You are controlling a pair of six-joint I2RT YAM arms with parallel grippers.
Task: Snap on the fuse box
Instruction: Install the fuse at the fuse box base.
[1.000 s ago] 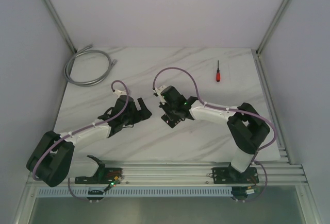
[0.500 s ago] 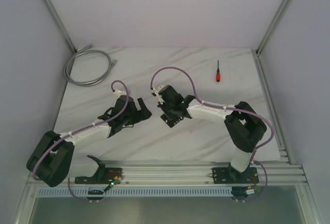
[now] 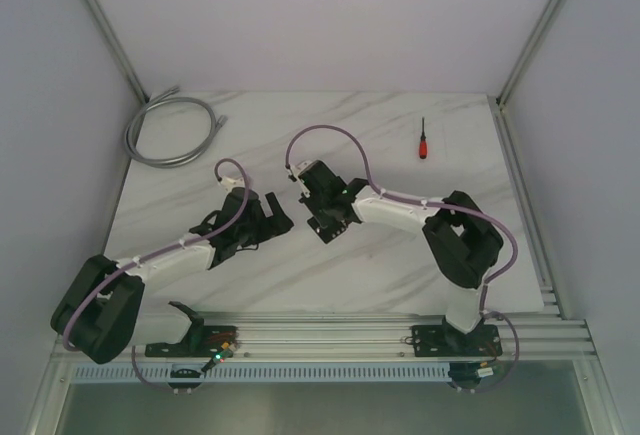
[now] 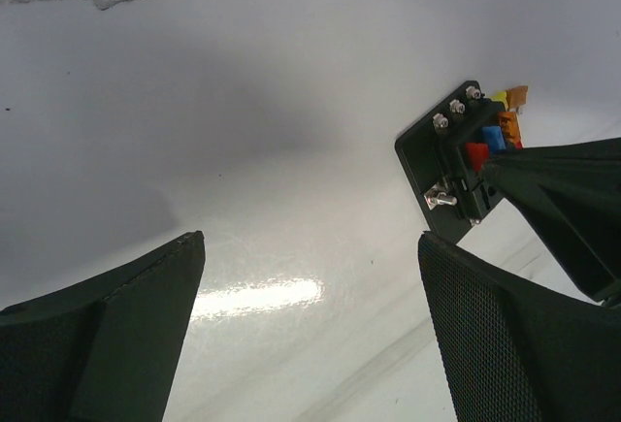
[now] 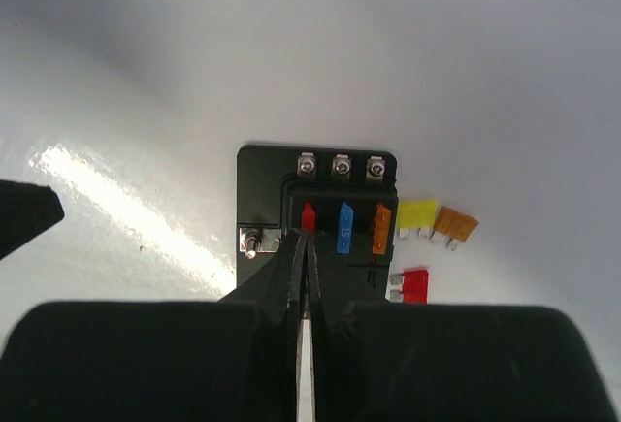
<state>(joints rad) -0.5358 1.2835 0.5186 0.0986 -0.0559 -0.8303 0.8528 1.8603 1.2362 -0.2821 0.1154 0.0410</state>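
The fuse box [image 5: 260,199] is a flat black block lying on the white marble table. Red, blue and orange fuses stand in its slots. In the left wrist view the fuse box [image 4: 432,155] lies at the right. My right gripper [image 5: 306,239] is shut, with its tips right over the box, against the near end of the red fuse [image 5: 309,214]. In the top view the right gripper [image 3: 323,222] covers most of the box. My left gripper [image 3: 279,210] is open and empty, just left of the box, with bare table between its fingers [image 4: 146,306].
Loose yellow [image 5: 417,213], orange [image 5: 456,223] and red [image 5: 414,284] fuses lie just right of the box. A red-handled screwdriver [image 3: 424,141] lies at the back right. A coiled grey cable [image 3: 170,130] lies at the back left corner.
My right arm has swung a little to the left, bringing its shut gripper closer to the left gripper. The left arm has hardly moved.
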